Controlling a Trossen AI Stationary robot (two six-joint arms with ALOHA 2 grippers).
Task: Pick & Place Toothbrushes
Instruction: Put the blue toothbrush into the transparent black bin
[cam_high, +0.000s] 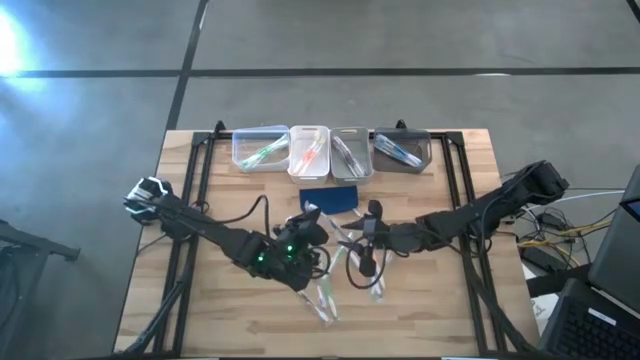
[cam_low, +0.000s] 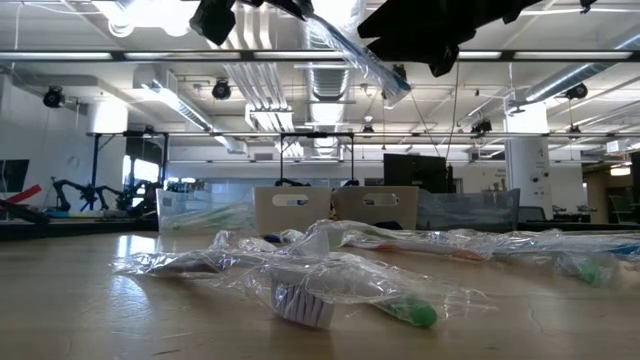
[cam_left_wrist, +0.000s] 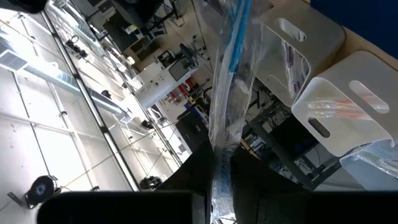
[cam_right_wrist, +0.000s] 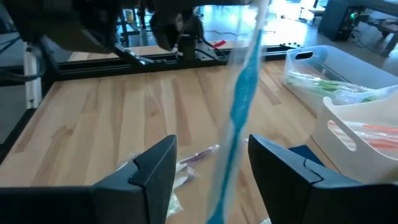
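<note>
A blue-accented toothbrush (cam_left_wrist: 237, 37) in a clear wrapper hangs in the air above the table's middle, with my left gripper (cam_left_wrist: 217, 186) shut on it. In the high view my left gripper (cam_high: 306, 230) faces my right gripper (cam_high: 356, 240). My right gripper (cam_right_wrist: 214, 165) is open. Its two fingers stand on either side of the same toothbrush (cam_right_wrist: 241, 102) without touching it. Several more wrapped toothbrushes (cam_high: 322, 298) lie flat on the wood near the front; the low view shows one with a green end (cam_low: 405, 312). My left gripper pinches the wrapped toothbrush's whitish end part (cam_left_wrist: 219, 146) between its two fingers. The blue part runs on past the fingertips, toward my right gripper. The toothbrush (cam_low: 352, 52) is lifted clear of the table and slants in the air.
Four small bins stand in a row at the far edge: a clear one (cam_high: 258, 150) with green toothbrushes, a white one (cam_high: 308, 152) with orange ones, a pale one (cam_high: 350, 152) and a dark one (cam_high: 402, 150). A dark blue pad (cam_high: 328, 197) lies before them.
</note>
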